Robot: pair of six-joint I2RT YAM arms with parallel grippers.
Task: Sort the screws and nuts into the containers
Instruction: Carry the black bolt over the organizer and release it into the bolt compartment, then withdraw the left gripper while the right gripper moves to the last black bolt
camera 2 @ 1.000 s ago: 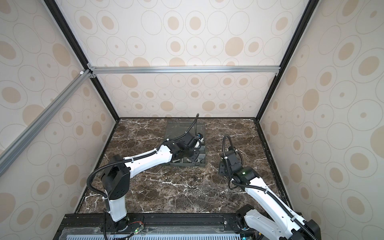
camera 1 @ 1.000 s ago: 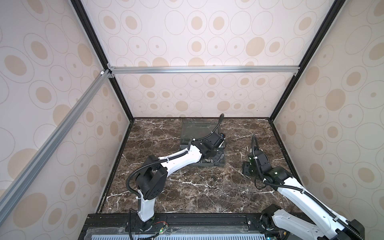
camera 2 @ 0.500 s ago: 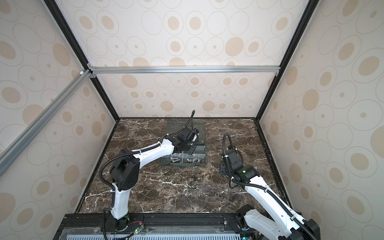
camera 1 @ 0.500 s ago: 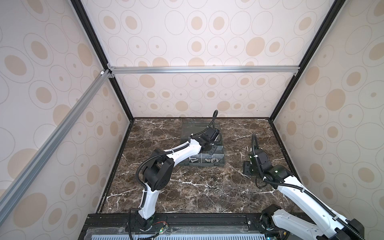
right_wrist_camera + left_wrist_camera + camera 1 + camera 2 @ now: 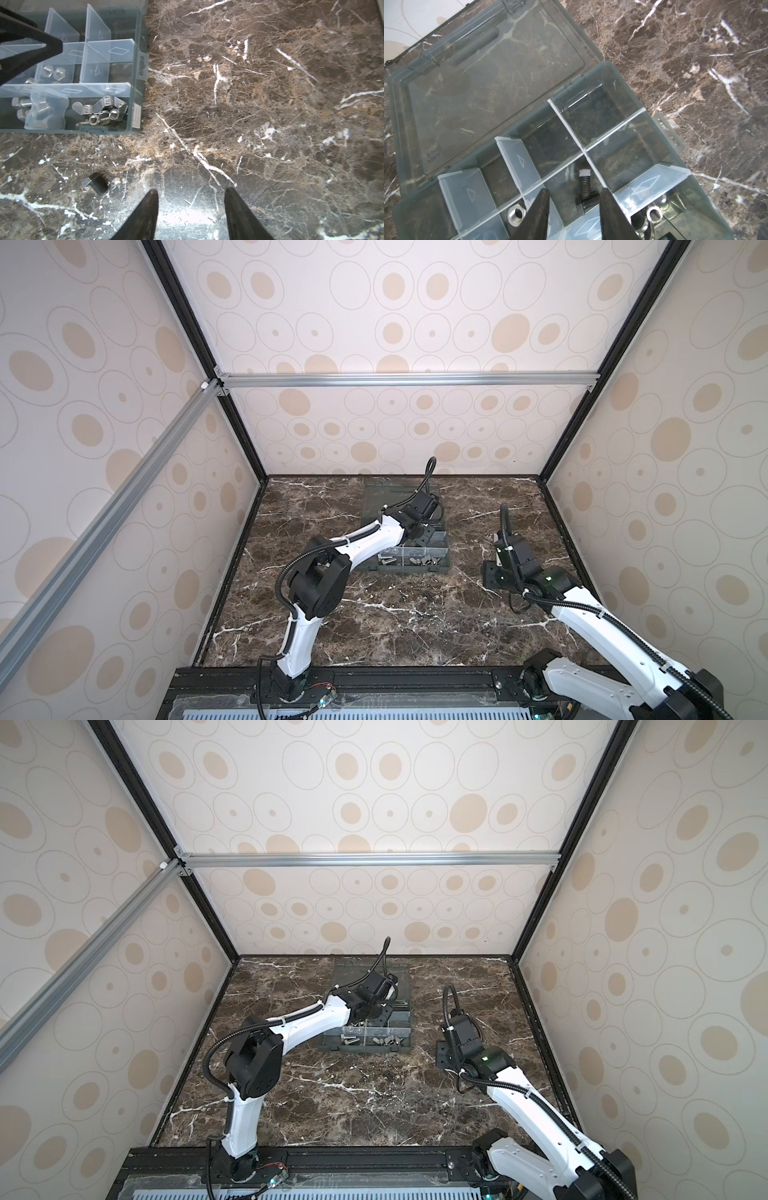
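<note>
Just above screws [image 5: 585,185], left pincer [image 5: 575,190] parted, right pincer [image 5: 191,190] parted over table [image 5: 270,83]

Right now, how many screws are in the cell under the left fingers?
2. A dark metal screw lies in the grey plastic cell, and a dark threaded screw lies across its tip, both below the left fingers. More may hide behind them.
</note>
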